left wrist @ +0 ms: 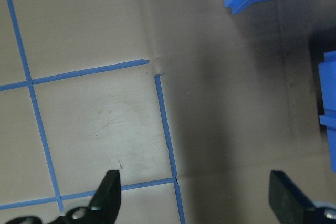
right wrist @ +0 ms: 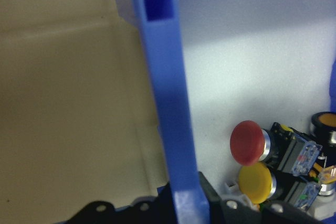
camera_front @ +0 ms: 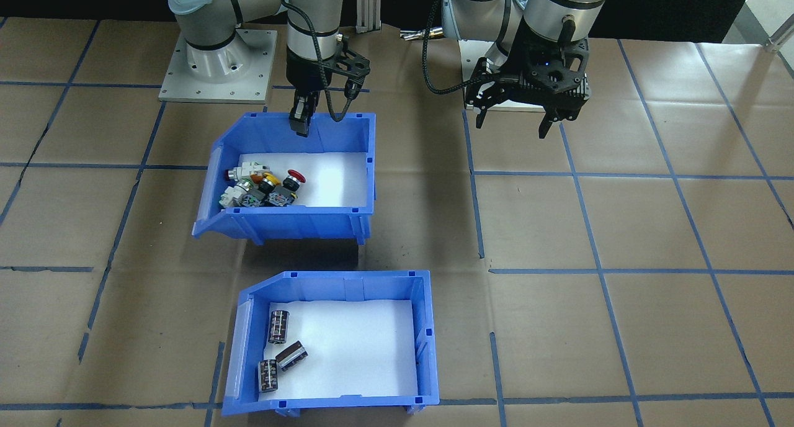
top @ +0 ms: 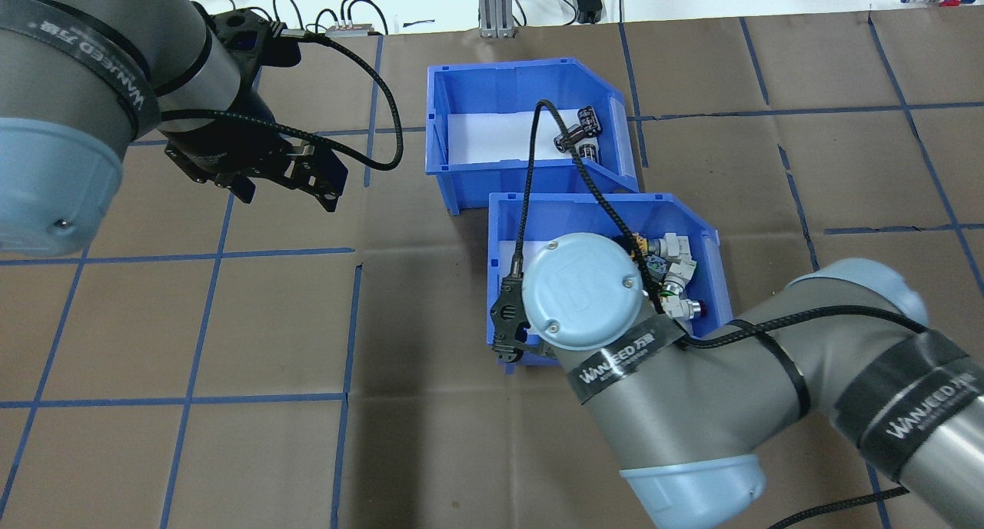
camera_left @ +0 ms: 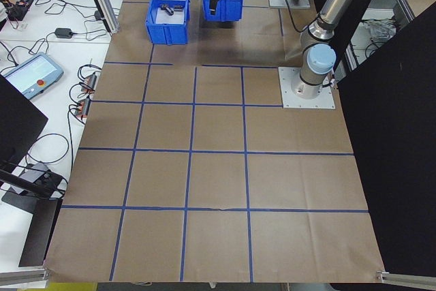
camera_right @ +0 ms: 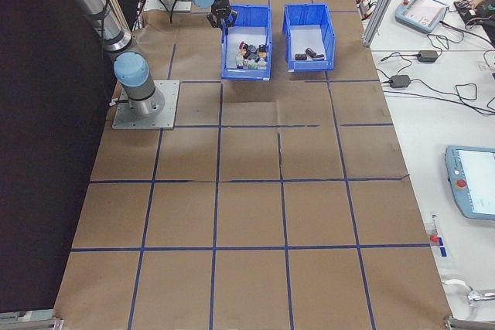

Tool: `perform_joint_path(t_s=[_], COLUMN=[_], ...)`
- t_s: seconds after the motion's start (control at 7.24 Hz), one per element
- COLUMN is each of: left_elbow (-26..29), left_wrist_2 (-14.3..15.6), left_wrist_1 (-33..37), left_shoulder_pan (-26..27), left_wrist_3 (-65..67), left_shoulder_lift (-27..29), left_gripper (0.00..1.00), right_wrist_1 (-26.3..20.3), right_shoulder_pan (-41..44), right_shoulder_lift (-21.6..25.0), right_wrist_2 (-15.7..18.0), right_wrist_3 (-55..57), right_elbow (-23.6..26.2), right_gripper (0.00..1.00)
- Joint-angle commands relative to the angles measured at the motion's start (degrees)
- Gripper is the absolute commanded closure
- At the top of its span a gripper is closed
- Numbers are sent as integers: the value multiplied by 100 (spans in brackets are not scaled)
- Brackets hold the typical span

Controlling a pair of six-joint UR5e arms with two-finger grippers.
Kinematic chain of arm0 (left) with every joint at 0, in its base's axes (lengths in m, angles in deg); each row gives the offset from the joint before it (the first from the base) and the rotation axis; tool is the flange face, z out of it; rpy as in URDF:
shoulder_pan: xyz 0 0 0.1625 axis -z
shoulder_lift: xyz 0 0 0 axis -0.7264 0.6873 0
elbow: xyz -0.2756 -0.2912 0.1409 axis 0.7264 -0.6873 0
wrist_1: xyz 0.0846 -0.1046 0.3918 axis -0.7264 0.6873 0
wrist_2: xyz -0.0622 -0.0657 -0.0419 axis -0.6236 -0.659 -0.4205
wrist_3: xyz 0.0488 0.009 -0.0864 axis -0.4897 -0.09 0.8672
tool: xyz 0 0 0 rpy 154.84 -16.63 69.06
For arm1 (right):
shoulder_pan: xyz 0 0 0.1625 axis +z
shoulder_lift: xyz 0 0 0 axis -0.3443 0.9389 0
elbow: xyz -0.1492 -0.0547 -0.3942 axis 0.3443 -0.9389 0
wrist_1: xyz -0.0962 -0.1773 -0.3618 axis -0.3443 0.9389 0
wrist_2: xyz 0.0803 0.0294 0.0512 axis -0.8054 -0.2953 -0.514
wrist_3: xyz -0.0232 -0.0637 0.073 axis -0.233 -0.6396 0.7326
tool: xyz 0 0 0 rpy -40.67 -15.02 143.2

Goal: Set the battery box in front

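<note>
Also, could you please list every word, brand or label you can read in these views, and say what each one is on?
"WANJEED" with Chinese characters: black band on the right arm, near the wrist.
"WANJEED" again: second band on the right arm, further back.
"WANJEED", seen upside down: band on the left arm.
Print on the cells in the battery box: too small to read.
Markings on the switches: blurred.

Blue bin (camera_front: 291, 219) of colourful push-button switches (camera_front: 263, 185) on blue-taped brown table (camera_front: 620, 328).

A brown taped table (camera_front: 620, 228) bears the battery box (camera_front: 428, 346) and switch bin (camera_front: 298, 225).
</note>
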Motion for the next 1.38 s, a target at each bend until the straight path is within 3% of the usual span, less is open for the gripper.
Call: perform_joint_path(t_s=[0.0,0.28,0.55,0.83,0.97,1.11,1.24], left_elbow=[-182,-253,-253,-219,-210,-218,-218], left_wrist_2=[17,9,26,341,334,334,334], left_wrist_1=[48,127,110,40,31,39,39], left_shoulder_pan=[-219,-562,-563,-554,-554,-554,-554], left_wrist_3=[22,-66,-66,-66,-32,-31,-31], left_shoulder_lift=[-16,-121,-139,-17,10,-7,-7], left_gripper=[0,0,0,0,0,0,0], right_wrist_1=[114,176,167,158,167,185,237], right_shoulder_pan=[491,702,774,774,774,774,774], right_shoulder_lift=[-445,-595,-675,-693,-649,-683,-710], right_wrist_2=[57,65,74,232,241,232,189], right_wrist_3=[630,668,624,571,580,623,641], right_elbow=[-206,-198,-171,-67,21,13,-13], right_gripper=[100,100,100,100,99,69,1])
